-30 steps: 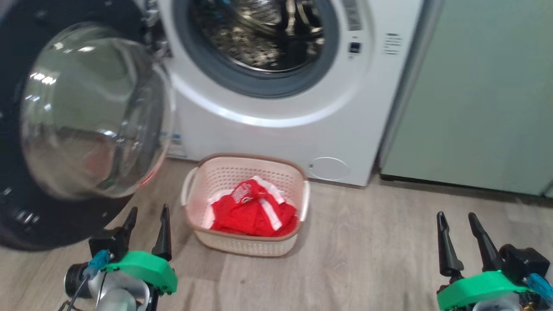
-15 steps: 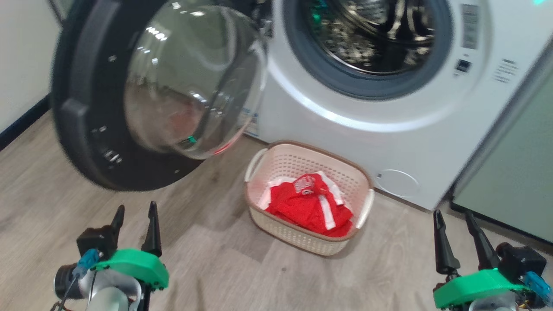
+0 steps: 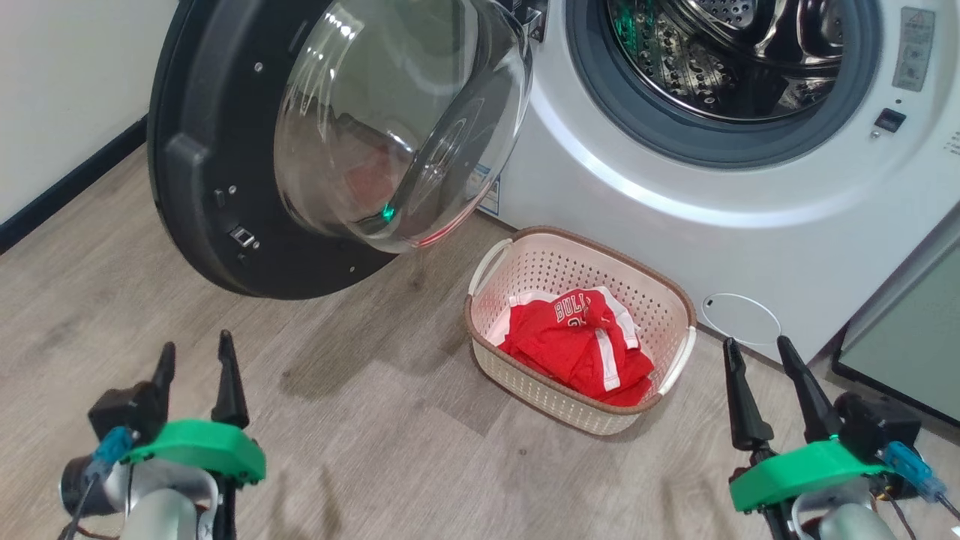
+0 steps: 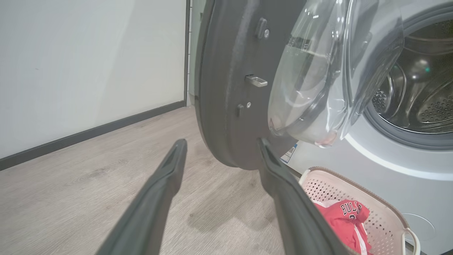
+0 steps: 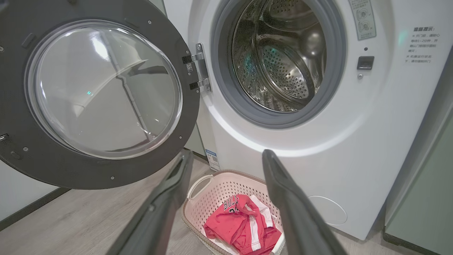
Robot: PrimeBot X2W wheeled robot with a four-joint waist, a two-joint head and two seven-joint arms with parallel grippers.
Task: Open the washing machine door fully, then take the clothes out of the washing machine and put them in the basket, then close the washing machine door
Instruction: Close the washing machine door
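The washing machine [image 3: 660, 225] [image 5: 354, 141] stands ahead, its steel drum [image 5: 279, 60] showing nothing inside. Its door [image 3: 217, 172] [image 4: 226, 88] [image 5: 88, 170] hangs swung wide to the left, glass bowl bulging toward me. On the floor before the machine sits the cream basket [image 3: 660, 296] [image 5: 198, 186] [image 4: 389, 212] with red clothes [image 3: 581, 341] [image 5: 240, 223] [image 4: 345, 216] lettered "BULLS" in it. My left gripper [image 3: 193, 358] [image 4: 221, 147] is open and low, below the door's bottom rim and apart from it. My right gripper [image 3: 756, 349] [image 5: 228, 156] is open, right of the basket.
A white wall with a dark baseboard [image 3: 67, 184] runs along the left. A pale green cabinet [image 3: 911, 337] stands right of the machine. Wood-look floor [image 3: 375, 420] spreads between my grippers and the basket.
The head camera has swung left and down, shifting the whole picture right. Both grippers stay open with nothing in them. Door, basket and clothes have not moved on the floor.
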